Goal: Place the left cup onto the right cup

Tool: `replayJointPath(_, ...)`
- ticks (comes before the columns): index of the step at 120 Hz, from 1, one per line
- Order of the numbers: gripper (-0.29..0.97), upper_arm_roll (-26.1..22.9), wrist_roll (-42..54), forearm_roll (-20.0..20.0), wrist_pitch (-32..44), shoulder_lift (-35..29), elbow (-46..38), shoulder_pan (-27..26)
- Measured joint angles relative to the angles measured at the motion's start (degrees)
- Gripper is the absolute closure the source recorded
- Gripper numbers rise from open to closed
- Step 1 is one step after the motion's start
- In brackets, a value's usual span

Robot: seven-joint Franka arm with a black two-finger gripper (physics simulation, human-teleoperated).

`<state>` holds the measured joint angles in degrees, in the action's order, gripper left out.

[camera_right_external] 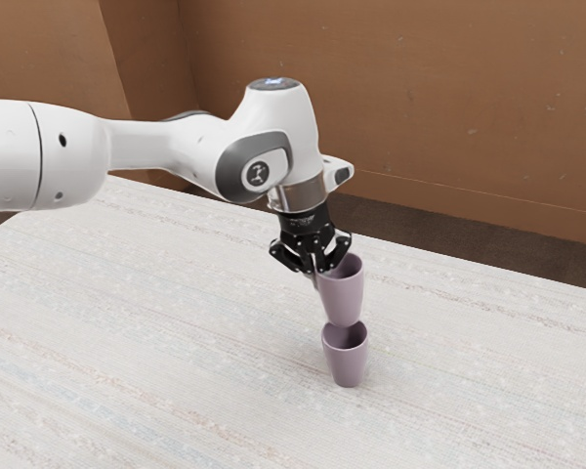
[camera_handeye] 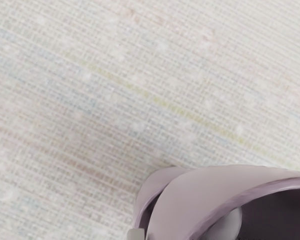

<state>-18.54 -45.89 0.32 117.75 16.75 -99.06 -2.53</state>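
At the exterior view's left, my arm (camera_right_external: 156,147) comes in white and level above the pale woven table (camera_right_external: 127,342). It bends down at the wrist and ends in the gripper (camera_right_external: 318,274) near the middle of the scene. The fingers are narrow and pinch the rim of the upper cup (camera_right_external: 344,293) on the side nearer the arm. One finger looks to be inside the mouth and one outside, so I read the cup as held. That mauve cup hangs roughly upright, directly over the lower cup (camera_right_external: 346,357), a matching mauve one standing on the table. The upper cup's base meets the lower cup's mouth; I can't tell from here whether it is seated inside or only touching the rim. Behind and to the right runs a brown wall (camera_right_external: 449,88). In the wrist view, the upper cup (camera_handeye: 215,200) looms just under my hand, its open mouth toward the camera. The rim of the lower cup (camera_handeye: 149,192) peeks out from beneath it, and the table's weave (camera_handeye: 90,100) lies beyond.
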Motion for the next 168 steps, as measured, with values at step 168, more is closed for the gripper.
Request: replayJointPath(168, 0.79, -0.6, -1.9, -2.5, 0.6, -1.3, -3.9, -0.2)
